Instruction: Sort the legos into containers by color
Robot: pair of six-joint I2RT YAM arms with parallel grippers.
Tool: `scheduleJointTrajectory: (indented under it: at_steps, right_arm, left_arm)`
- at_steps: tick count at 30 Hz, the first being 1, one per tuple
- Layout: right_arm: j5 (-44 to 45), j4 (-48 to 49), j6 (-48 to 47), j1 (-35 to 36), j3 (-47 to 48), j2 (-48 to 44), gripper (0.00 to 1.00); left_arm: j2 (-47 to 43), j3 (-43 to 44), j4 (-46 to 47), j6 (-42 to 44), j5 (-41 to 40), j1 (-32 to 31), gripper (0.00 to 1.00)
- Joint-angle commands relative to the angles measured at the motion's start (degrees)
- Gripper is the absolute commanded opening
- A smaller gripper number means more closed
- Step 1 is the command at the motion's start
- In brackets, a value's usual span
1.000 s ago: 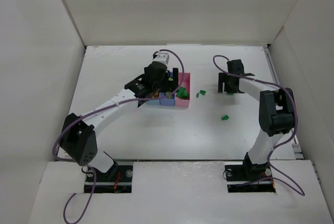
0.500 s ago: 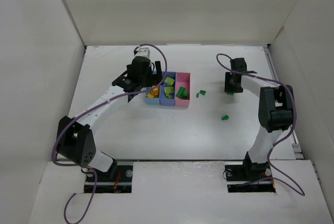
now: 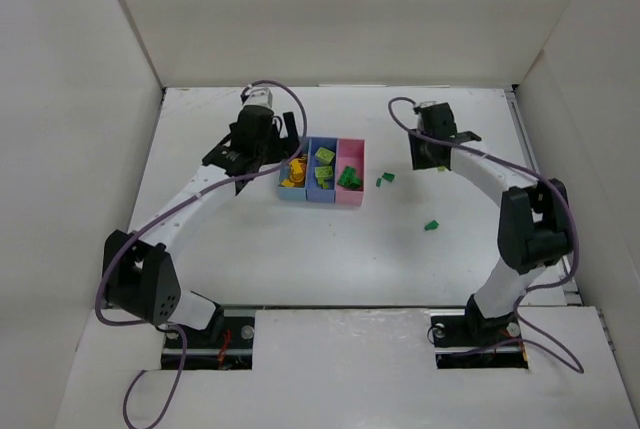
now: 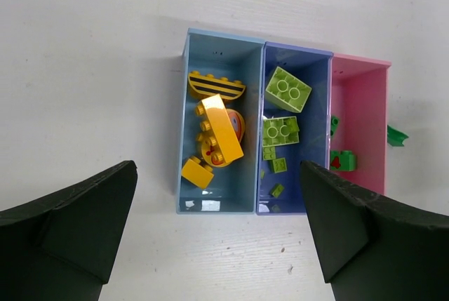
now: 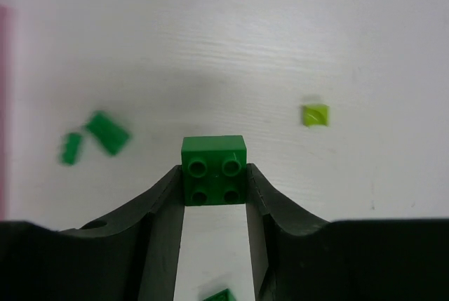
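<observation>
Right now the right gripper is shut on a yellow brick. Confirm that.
Not quite. The right gripper is shut on a green brick, not a yellow one. The right wrist view shows it.

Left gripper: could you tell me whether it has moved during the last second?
Yes. In the top view the left gripper has swung left, from over the tray to just left of its light blue end.

White table [image 3: 300, 249]: joined bins [image 4: 361, 104], loose green bricks [image 3: 431, 224].
</observation>
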Motion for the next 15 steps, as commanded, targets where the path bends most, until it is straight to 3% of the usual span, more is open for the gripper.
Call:
scheduleJointTrajectory:
  at_steps: [1, 8, 15]
  right_arm:
    - [-4.53, 3.90, -4.91, 9.16, 5.41, -6.99, 0.25]
    - [-8.76, 6.89, -6.32, 19.02, 11.73, -3.84, 0.27]
    - [-5.95, 4.96, -6.33, 22.99, 17.10, 3.20, 0.43]
  left_arm:
    - [-2.63, -1.57, 2.25, -1.18, 1.61, 0.71, 1.00]
    - [-2.63, -2.80, 2.25, -2.94, 3.71, 1.94, 1.00]
    - [-2.11, -3.33, 2.25, -2.94, 3.63, 1.94, 1.00]
